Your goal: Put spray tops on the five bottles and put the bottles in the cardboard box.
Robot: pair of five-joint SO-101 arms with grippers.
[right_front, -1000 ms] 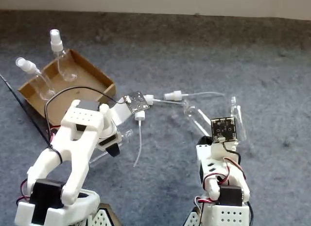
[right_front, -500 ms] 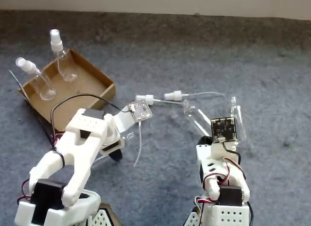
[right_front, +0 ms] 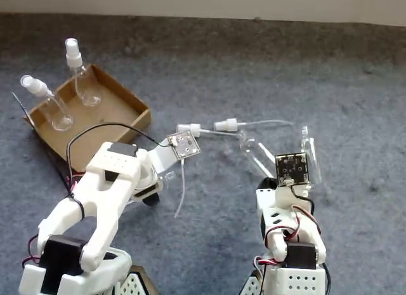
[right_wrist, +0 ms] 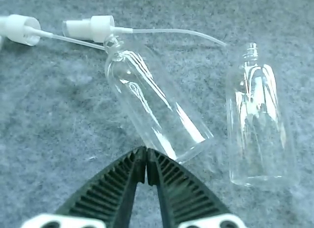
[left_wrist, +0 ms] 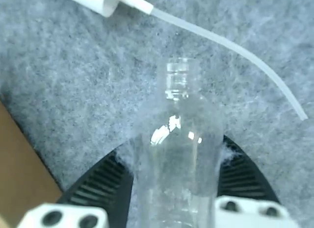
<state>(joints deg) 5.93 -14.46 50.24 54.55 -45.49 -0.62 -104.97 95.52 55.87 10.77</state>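
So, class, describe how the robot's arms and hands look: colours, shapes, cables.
The left arm and right arm are white plastic with black motors and thin black and red cables. The left hand and right hand have black, ribbed, tapering fingers.

We see a rough, fuzzy grey cloth covering [right_front: 330, 73] spread over the table, matt throughout. The clear bottle [left_wrist: 177, 125] held by the left gripper [left_wrist: 175, 152] looks like smooth, glossy plastic and catches bright glints. Two loose bottles [right_wrist: 157, 110] [right_wrist: 257, 125] on the cloth share that shine. The spray top [right_wrist: 95, 28] beside them is smooth white plastic, and its dip tube [right_wrist: 171, 32] is thin and translucent. We read the cardboard box [right_front: 114, 111] as plain brown paperboard, dull and unglazed. The left arm [right_front: 101, 200] and right arm [right_front: 285, 225] wear matt white plastic shells. The right gripper [right_wrist: 146, 164] has black plastic fingers [right_wrist: 113, 189], ribbed on their inner faces.
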